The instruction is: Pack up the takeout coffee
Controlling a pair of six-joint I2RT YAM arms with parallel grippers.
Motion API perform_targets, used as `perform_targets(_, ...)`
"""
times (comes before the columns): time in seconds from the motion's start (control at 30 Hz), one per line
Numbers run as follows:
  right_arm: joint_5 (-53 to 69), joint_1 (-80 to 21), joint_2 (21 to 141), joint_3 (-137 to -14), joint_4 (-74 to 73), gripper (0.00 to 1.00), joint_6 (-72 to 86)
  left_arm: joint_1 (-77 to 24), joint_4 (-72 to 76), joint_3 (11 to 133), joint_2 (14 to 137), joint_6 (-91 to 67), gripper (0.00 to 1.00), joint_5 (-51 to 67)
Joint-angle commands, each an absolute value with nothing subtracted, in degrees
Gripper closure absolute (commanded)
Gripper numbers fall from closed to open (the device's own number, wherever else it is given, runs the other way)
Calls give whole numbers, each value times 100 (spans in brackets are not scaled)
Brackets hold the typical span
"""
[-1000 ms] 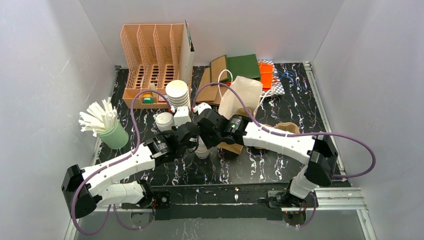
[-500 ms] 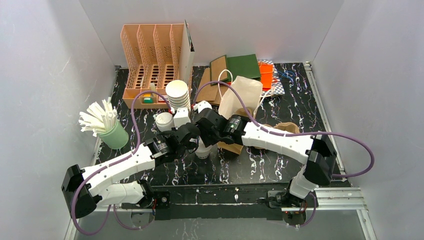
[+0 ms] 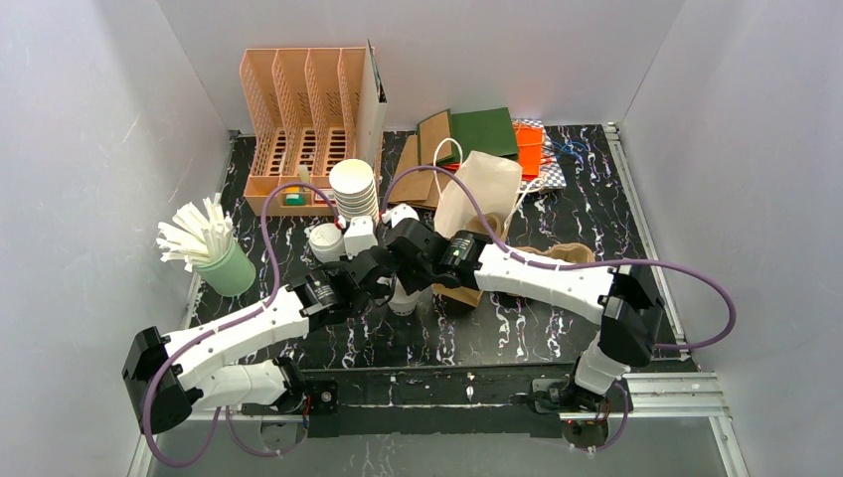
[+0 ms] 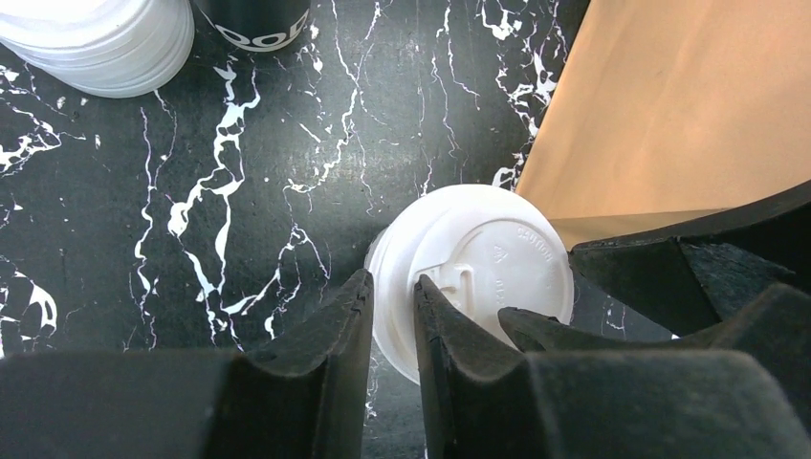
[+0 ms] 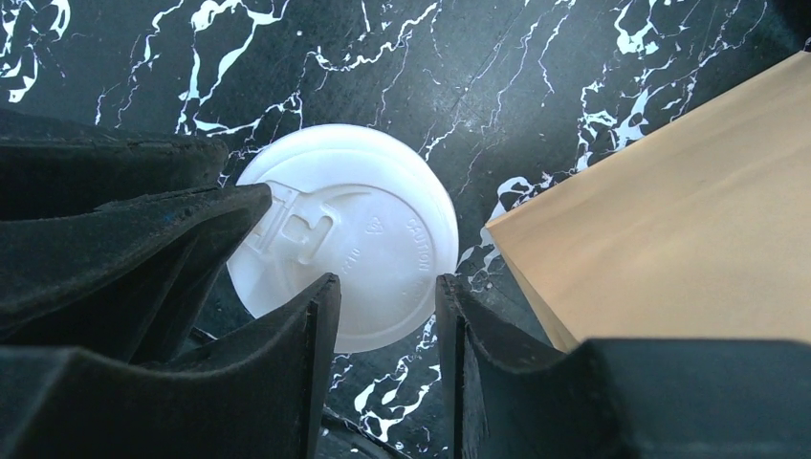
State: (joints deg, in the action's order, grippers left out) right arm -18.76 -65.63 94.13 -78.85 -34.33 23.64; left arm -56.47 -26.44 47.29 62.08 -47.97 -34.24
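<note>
A takeout coffee cup with a white sip lid stands on the black marbled table, and both grippers meet over it. In the left wrist view the lid lies under my left gripper. Its jaws are a narrow gap apart, straddling the lid's left rim. In the right wrist view my right gripper hangs open over the near edge of the lid, with nothing clamped between its fingers. The cup's walls are hidden under the lid.
A brown paper bag lies right beside the cup, to its right. A stack of loose lids and a black cup sit farther back. A tall stack of lidless cups, a green holder of straws and an orange rack stand behind.
The left gripper's jaws have parted slightly over the lid's rim. Both wrists have crept a little to the left. The cup has stayed in place.
</note>
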Motion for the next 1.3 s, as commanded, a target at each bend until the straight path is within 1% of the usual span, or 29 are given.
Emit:
perform_targets(0.0, -1797, -6574, 9483, -7849, -3278, 50, 2355, -5669, -2785, 4704, 6090, -4895, 76, -3737)
perform_targets(0.07, -1745, -6573, 9462, -7849, -3271, 50, 2355, -5669, -2831, 4739, 6046, -4886, 74, -3733)
perform_targets(0.23, -1695, -6574, 9373, -7857, -3213, 49, 2282, -5673, -2952, 4807, 5872, -4867, 74, -3631)
perform_targets(0.5, -1607, -6574, 9310, -7983, -3250, 43, 2186, -5669, -3086, 4825, 5579, -4888, 72, -3607)
perform_targets(0.7, -1662, -6566, 9173, -8023, -3270, 29, 2068, -5654, -3241, 4851, 5498, -4936, 74, -3607)
perform_targets(0.73, -1661, -6565, 9156, -8059, -3282, 25, 2073, -5640, -3241, 4818, 5450, -4965, 75, -3606)
perform_targets(0.8, -1565, -6565, 9171, -8163, -3327, 10, 2107, -5590, -3183, 4730, 5345, -4998, 75, -3551)
perform_targets(0.83, -1502, -6563, 9199, -8207, -3345, 5, 2142, -5559, -3143, 4677, 5287, -5013, 76, -3512)
perform_targets(0.87, -1475, -6565, 9237, -8249, -3377, 2, 2174, -5524, -3101, 4623, 5237, -5041, 76, -3464)
perform_targets(1.13, -1395, -6565, 9323, -8375, -3302, 2, 2285, -5240, -2698, 4110, 4963, -5160, 77, -3014)
perform_targets(1.27, -1167, -6565, 9395, -8447, -3313, 2, 2174, -4884, -2604, 3969, 4914, -5123, 78, -2571)
